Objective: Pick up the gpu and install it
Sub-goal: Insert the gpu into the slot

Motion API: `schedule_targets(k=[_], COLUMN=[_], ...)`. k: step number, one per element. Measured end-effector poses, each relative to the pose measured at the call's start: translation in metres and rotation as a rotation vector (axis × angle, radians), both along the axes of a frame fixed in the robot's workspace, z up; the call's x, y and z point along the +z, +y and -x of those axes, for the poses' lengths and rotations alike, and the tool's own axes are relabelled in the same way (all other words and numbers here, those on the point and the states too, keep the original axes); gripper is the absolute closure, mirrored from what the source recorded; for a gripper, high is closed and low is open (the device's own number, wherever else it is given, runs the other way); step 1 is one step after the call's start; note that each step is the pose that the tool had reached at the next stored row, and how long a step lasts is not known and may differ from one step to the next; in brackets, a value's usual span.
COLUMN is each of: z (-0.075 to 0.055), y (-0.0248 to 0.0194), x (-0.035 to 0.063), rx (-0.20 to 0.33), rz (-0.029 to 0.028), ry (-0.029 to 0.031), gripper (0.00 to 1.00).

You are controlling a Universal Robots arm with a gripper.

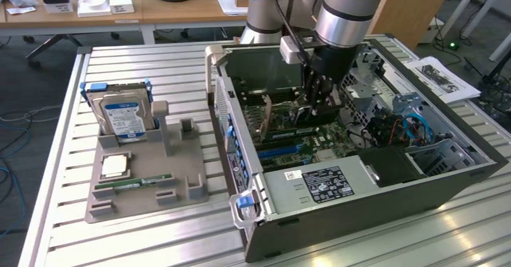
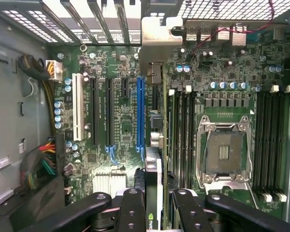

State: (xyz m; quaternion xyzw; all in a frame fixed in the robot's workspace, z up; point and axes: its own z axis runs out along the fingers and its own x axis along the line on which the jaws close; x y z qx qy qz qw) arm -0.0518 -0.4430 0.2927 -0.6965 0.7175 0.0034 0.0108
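**Gpu held over the board, not yet seated**

The tool is narrowed onto the gpu and holds it edge-on inside the case, above the motherboard. The pick-up looks done, and the step in hand is lining the card up. The card hangs just beside the blue slot, between that slot and the RAM slots. Its bracket is near the rear grille.

Seating it would call, I judge, for the card's edge squared over a slot, a straight push down, and the bracket meeting the rear opening. The RAM slots crowd one side, while the cables lie well apart.

In the exterior view, at nine o'clock of the case, a holder on the surface carries the hard drive and RAM stick.
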Motion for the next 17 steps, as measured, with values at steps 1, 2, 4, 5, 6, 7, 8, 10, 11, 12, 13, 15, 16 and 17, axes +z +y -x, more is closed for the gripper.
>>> schedule_targets(k=[1, 2, 4, 5, 6, 7, 8, 10, 11, 12, 13, 15, 16, 17], z=[0.0005, 0.0011, 0.0021, 0.0025, 0.0029, 0.0030, 0.0033, 0.0044, 0.0048, 0.0051, 0.0052, 0.0054, 0.0056, 0.0059], y=[0.0000, 0.0000, 0.0000, 0.0000, 0.0000, -0.0001, -0.0002, -0.0009, -0.0013, -0.0021, -0.0031, -0.0055, -0.0064, -0.0072], x=[-0.0013, -0.0027, -0.0051, -0.0060, -0.0065, -0.0067, -0.0068, -0.0069, -0.0069, -0.0070, -0.0070, -0.0070, -0.0071, -0.0071], rx=[0.000, 0.000, 0.000, 0.000, 0.000, 0.000, 0.000, 0.000, 0.000, 0.000, 0.000, 0.000, 0.000, 0.000], rz=[0.0000, -0.0001, -0.0001, -0.0001, 0.0000, 0.0002, 0.0000, 0.0000, 0.0000, -0.0001, 0.0000, 0.0000, 0.0000, 0.0000], ry=[0.0000, 0.0000, 0.0000, 0.0000, 0.0000, 0.0001, 0.0000, 0.0000, 0.0000, 0.0000, 0.0000, 0.0000, 0.0000, 0.0000], gripper=[0.73, 0.73, 0.73, 0.73, 0.73, 0.73, 0.73, 0.73, 0.73, 0.73, 0.73, 0.73, 0.73, 0.73])
